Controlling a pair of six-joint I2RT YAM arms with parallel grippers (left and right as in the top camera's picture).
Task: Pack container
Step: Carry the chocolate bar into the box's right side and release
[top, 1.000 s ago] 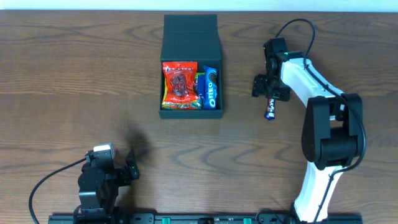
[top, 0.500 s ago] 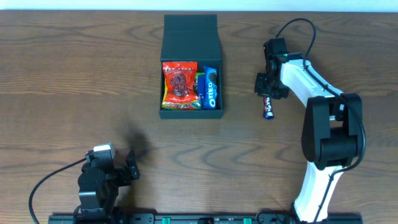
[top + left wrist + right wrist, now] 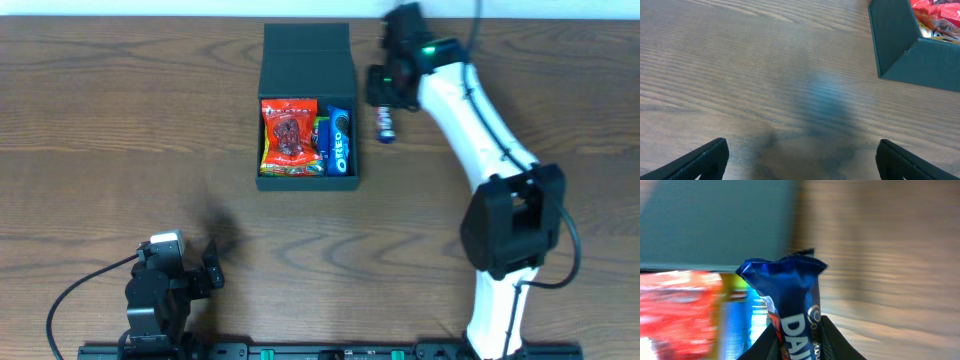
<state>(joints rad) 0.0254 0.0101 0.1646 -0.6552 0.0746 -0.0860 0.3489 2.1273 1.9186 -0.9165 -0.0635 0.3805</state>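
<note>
The dark teal container point(image 3: 306, 65) sits at the back middle of the table with its flap lid folded back. Inside lie a red snack packet point(image 3: 288, 135) and a blue Oreo packet point(image 3: 339, 140). My right gripper point(image 3: 385, 95) is shut on a dark blue chocolate bar point(image 3: 384, 123), held in the air just right of the container. In the right wrist view the bar point(image 3: 792, 310) stands between the fingers, with the container point(image 3: 715, 225) behind it. My left gripper point(image 3: 170, 283) is open and empty at the front left; its wrist view shows the container's corner point(image 3: 900, 45).
Bare brown wooden table point(image 3: 120, 130) lies all round the container. The right arm's base point(image 3: 510, 250) stands at the front right.
My right gripper has lifted the chocolate bar off the table and carried it left and towards the back, to the container's right side. The left arm has not moved.
</note>
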